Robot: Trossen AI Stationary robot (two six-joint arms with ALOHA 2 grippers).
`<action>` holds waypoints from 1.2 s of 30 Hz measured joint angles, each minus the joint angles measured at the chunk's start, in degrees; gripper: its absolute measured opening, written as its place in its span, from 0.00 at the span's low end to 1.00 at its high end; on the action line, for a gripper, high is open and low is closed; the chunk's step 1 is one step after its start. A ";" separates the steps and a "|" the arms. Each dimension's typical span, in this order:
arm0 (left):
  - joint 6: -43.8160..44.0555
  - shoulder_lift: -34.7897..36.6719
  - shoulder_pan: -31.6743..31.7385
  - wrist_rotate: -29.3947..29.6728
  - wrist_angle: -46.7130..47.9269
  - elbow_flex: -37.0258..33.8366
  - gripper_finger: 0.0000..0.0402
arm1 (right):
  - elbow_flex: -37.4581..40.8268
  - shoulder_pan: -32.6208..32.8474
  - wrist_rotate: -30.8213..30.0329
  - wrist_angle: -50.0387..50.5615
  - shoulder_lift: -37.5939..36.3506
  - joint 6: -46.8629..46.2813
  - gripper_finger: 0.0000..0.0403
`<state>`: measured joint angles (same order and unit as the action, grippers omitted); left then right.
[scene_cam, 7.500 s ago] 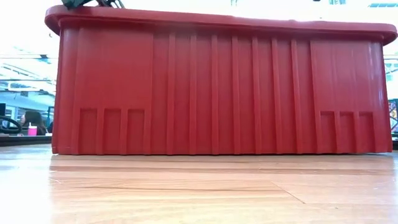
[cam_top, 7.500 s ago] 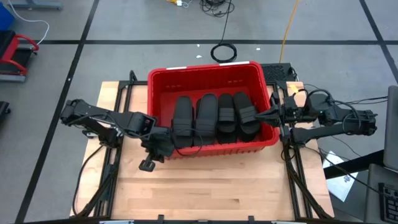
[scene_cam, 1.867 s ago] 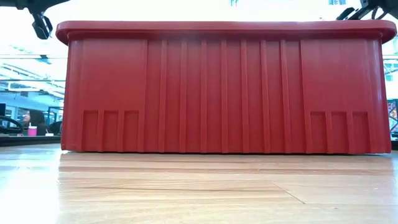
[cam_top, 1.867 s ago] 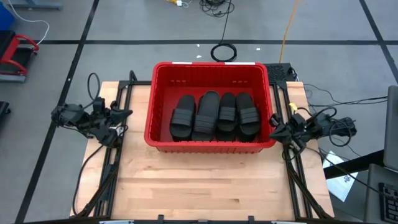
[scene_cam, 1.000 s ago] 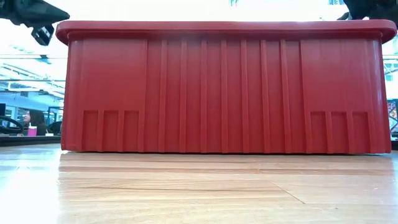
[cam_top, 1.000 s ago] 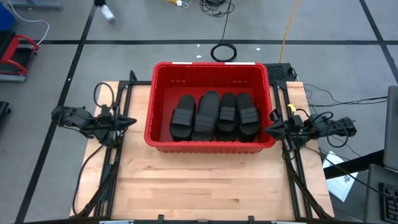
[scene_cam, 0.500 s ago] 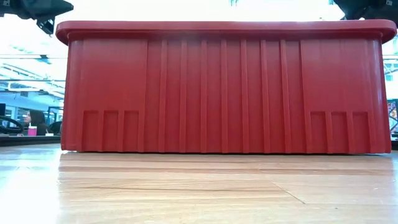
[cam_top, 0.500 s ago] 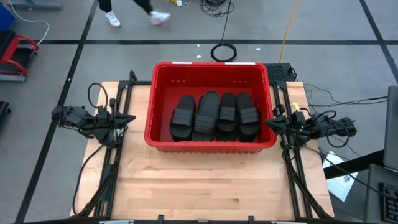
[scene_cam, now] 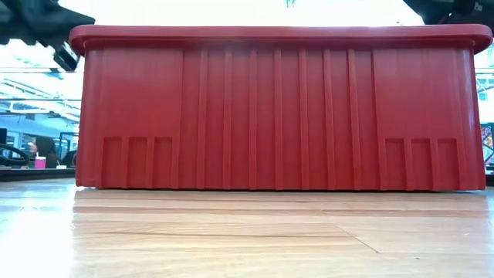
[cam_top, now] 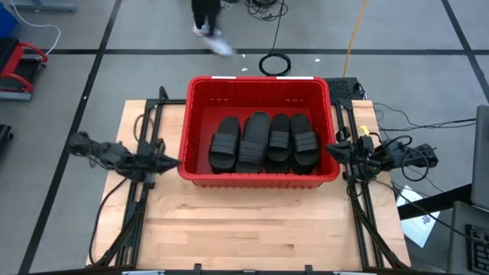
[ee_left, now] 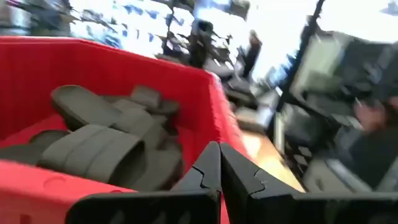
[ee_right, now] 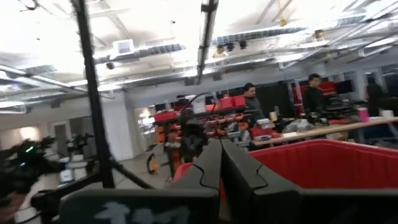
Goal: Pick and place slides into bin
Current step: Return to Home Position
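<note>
Worktop (cam_top: 252,229) on which the bin (cam_top: 200,114) is set between the two jaws. Slides (cam_top: 254,141) are seen in a row of four inside it. The left jaws and right jaws are seen closed, empty, just outside its end walls.

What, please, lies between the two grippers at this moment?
In the high view, the bin, holding the slides, sits between the left gripper and the right gripper.

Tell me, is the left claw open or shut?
Shut. In the left wrist view the left claw has its two fingers touching at the tips, with nothing between them.
</note>
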<state>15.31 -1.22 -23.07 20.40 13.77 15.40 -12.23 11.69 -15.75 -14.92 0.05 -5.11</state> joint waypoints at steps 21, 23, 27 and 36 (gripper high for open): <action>3.18 -0.52 32.21 -20.13 -25.89 -14.10 0.00 | 0.02 -0.13 -1.84 9.61 0.02 -2.74 0.00; 3.92 -0.52 33.61 -22.28 -25.89 -14.10 0.00 | 0.00 -0.12 -0.30 8.95 0.00 -2.27 0.00; 4.00 -0.52 34.89 -23.81 -25.83 -14.10 0.00 | 0.00 -0.12 0.94 8.93 0.00 -2.16 0.00; 2.56 -0.54 35.19 -23.38 -25.85 -14.10 0.01 | 0.00 -0.12 0.88 9.03 0.00 -1.70 0.00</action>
<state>17.87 -1.76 12.12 -2.98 -12.08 1.30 -12.23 11.57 -14.87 -5.90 0.05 -6.81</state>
